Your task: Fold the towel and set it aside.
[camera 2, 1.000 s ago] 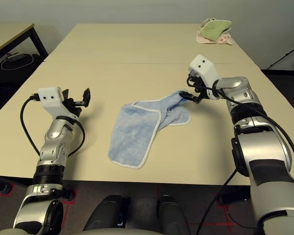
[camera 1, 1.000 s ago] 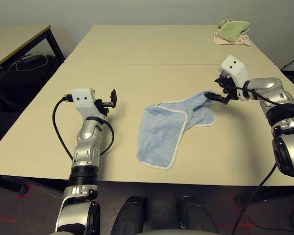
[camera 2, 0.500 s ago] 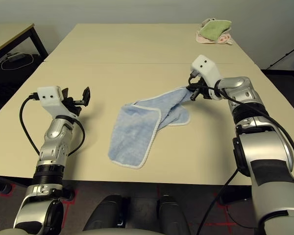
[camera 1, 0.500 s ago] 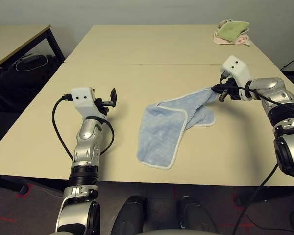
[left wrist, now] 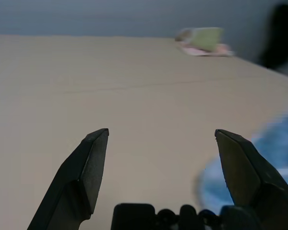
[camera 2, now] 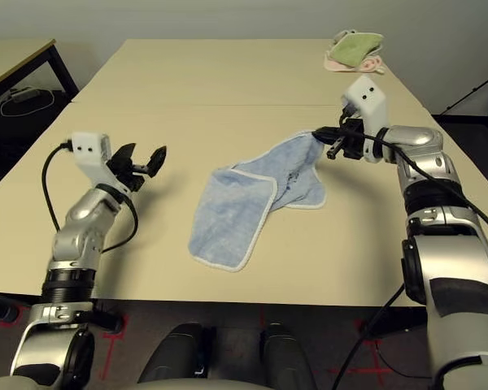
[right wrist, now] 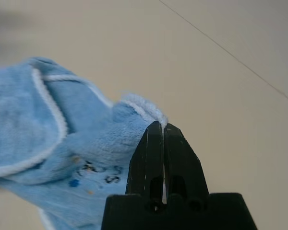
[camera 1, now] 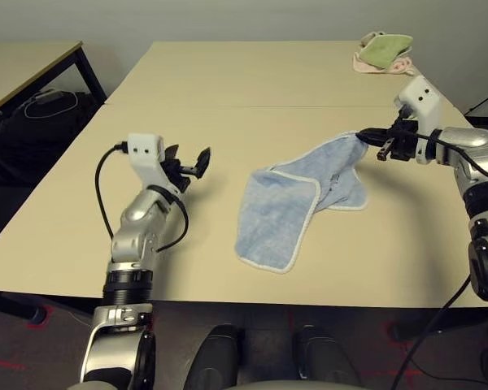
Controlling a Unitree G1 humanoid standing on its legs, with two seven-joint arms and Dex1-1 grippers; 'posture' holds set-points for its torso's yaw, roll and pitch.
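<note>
The light blue towel (camera 1: 297,203) lies crumpled in the middle of the table (camera 1: 228,81), its near half folded over with white edging showing. My right gripper (camera 1: 364,136) is shut on the towel's far right corner and holds that corner lifted off the table, stretched to the right. In the right wrist view the closed fingertips (right wrist: 153,132) pinch the white-edged corner, and a small dark embroidered mark (right wrist: 98,167) shows on the cloth below. My left gripper (camera 1: 191,162) hangs open over bare table to the left of the towel, nothing between its fingers (left wrist: 93,153).
A pile of green and pink cloths (camera 1: 384,53) sits at the table's far right corner. A seam (camera 1: 228,106) runs across the table behind the towel. A second table (camera 1: 24,69) and a black bag (camera 1: 41,114) stand off to the left.
My right gripper has shut on the towel's corner and pulled it up and to the right, dragging the towel slightly right. My left arm has swung in toward the towel.
</note>
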